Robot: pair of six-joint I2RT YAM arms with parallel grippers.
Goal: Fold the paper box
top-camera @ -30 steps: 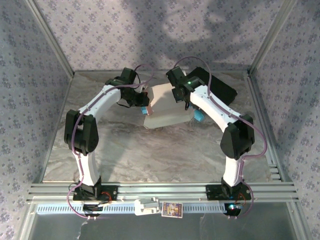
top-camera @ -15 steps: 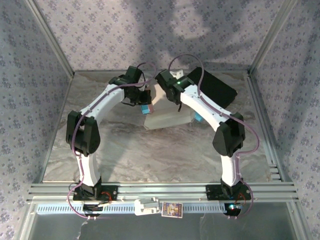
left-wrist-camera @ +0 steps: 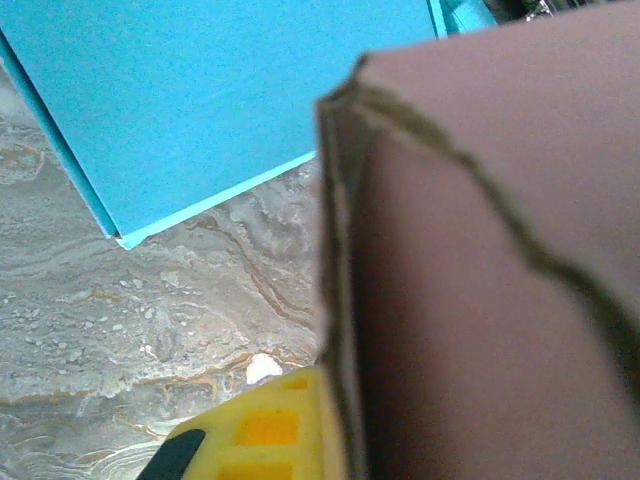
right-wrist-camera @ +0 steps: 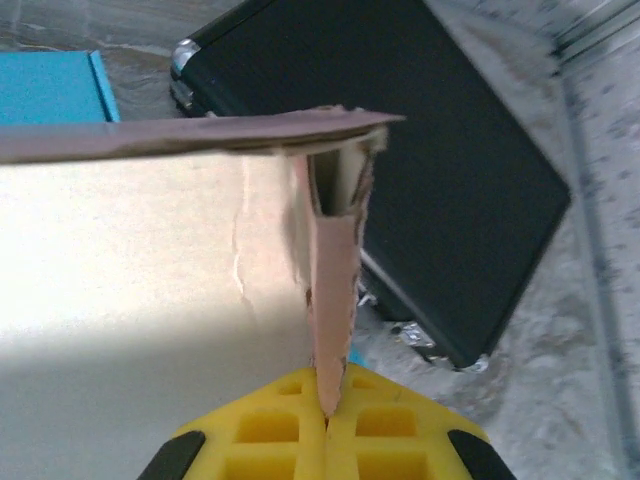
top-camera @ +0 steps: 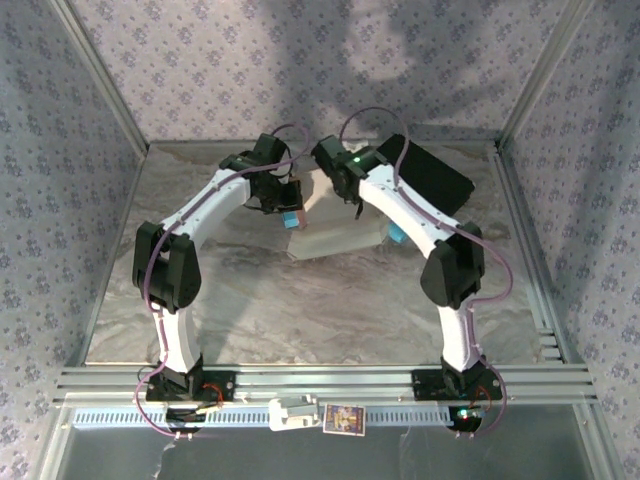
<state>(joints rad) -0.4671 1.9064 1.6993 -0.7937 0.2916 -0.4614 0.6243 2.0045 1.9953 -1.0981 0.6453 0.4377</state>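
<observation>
The paper box (top-camera: 335,232) is pale cardboard lying at the back middle of the table, partly raised between both wrists. My left gripper (top-camera: 288,203) is at its left edge; in the left wrist view one yellow finger (left-wrist-camera: 262,432) presses against a standing brown flap (left-wrist-camera: 480,250), and the other finger is hidden behind it. My right gripper (top-camera: 352,200) is at the box's right edge. In the right wrist view my right gripper (right-wrist-camera: 326,405) is shut, pinching the thin edge of a flap (right-wrist-camera: 332,290) that stands beside the pale panel (right-wrist-camera: 150,270).
A black case (top-camera: 432,175) lies behind and right of the box, close under the right wrist (right-wrist-camera: 460,190). A flat blue piece (left-wrist-camera: 230,90) lies on the marbled table by the left gripper. Metal rails (top-camera: 320,380) run along the near edge; patterned walls enclose the table.
The right arm has swung left, but its fingertips have stayed at the box's right edge. The left gripper has shifted slightly right. Both stay shut.
</observation>
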